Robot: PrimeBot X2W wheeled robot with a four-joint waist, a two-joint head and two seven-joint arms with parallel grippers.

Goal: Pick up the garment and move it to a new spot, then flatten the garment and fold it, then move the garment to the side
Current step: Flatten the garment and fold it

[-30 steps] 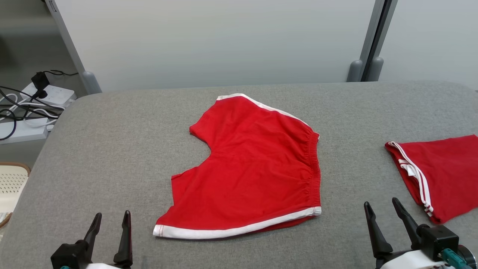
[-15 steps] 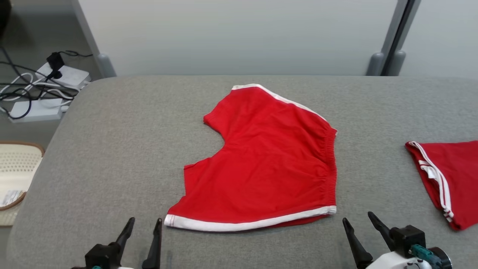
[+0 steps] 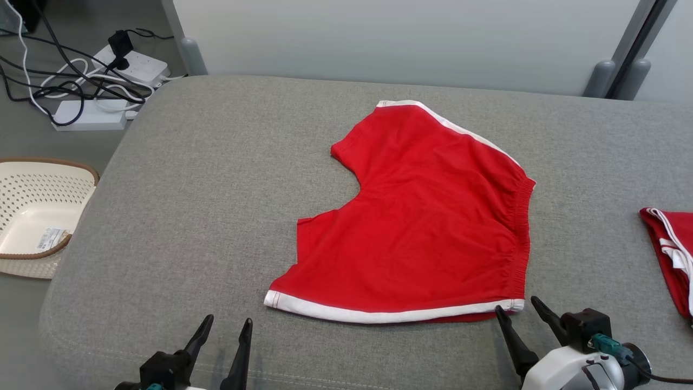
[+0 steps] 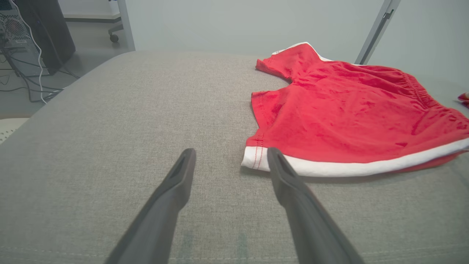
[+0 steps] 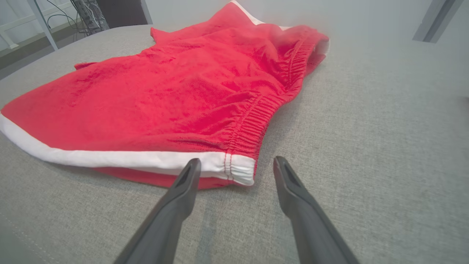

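Observation:
The garment (image 3: 427, 216) is a pair of red shorts with white trim, lying flat on the grey padded table (image 3: 216, 189). Its elastic waistband faces right and its white hem runs along the near side. My left gripper (image 3: 226, 325) hovers open just in front of the hem's near-left corner (image 4: 256, 161). My right gripper (image 3: 517, 307) stands open at the near-right corner, by the waistband end (image 5: 238, 168). Both grippers are empty. The garment (image 4: 348, 117) fills the right half of the left wrist view and the upper left of the right wrist view (image 5: 176, 91).
A second red piece with white stripes (image 3: 671, 254) lies at the table's right edge. On the floor to the left sit a cream perforated basket (image 3: 32, 211) and power strips with tangled cables (image 3: 97, 81). A pale partition (image 3: 406, 38) stands behind the table.
The head camera has swung left and down, so the whole scene has slid right. Both grippers have edged toward the garment's near corners and remain open.

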